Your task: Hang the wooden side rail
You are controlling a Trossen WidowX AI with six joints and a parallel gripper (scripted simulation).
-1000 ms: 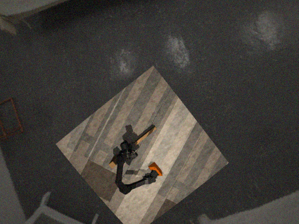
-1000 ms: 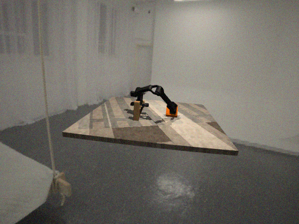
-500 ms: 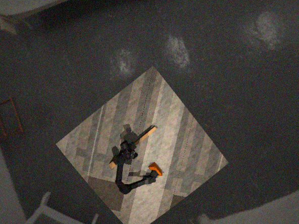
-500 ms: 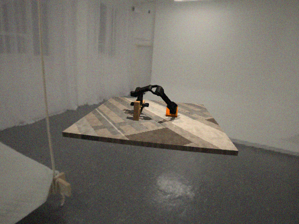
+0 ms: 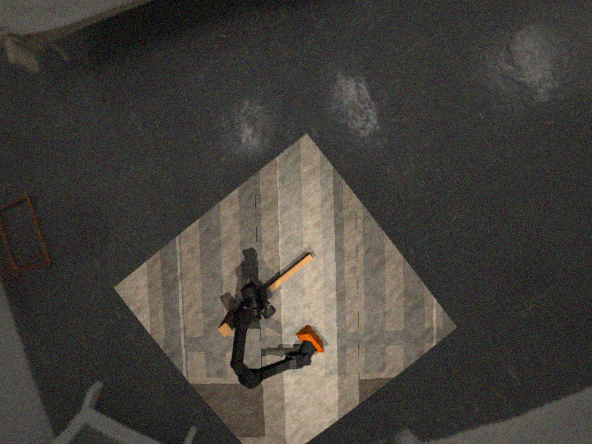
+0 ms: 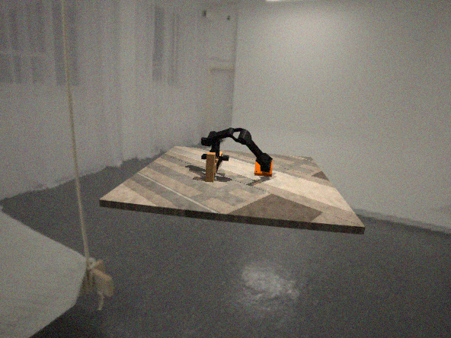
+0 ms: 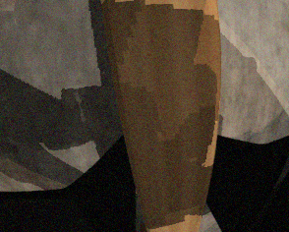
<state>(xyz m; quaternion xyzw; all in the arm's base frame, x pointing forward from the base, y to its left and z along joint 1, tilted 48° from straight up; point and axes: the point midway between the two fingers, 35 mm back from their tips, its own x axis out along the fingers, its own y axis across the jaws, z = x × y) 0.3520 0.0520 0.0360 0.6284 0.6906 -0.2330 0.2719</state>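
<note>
My black parallel-jaw gripper (image 5: 257, 302) (image 6: 215, 157) (image 7: 152, 134) is clamped on the long, straight, light-brown wooden side rail (image 5: 291, 271) (image 7: 164, 88), which passes between my fingers and runs out on both sides of them in the wrist view. Seen from above, one length of the rail reaches well out from my hand on the side away from the upright wooden headboard post (image 5: 226, 329) (image 6: 210, 167). That post stands on the wood-plank-patterned tabletop (image 5: 310, 400) (image 6: 274, 207), near my hand on its other side. Whether the rail's hooks sit on the pins in the slot I cannot tell; my hand and arm cover that end from above, and the post hides it from outside. My jointed black arm (image 5: 239, 342) (image 6: 253, 146) bends back from the hand to the bright orange block-shaped mount (image 5: 311, 338) (image 6: 263, 173), well apart from the post.
</note>
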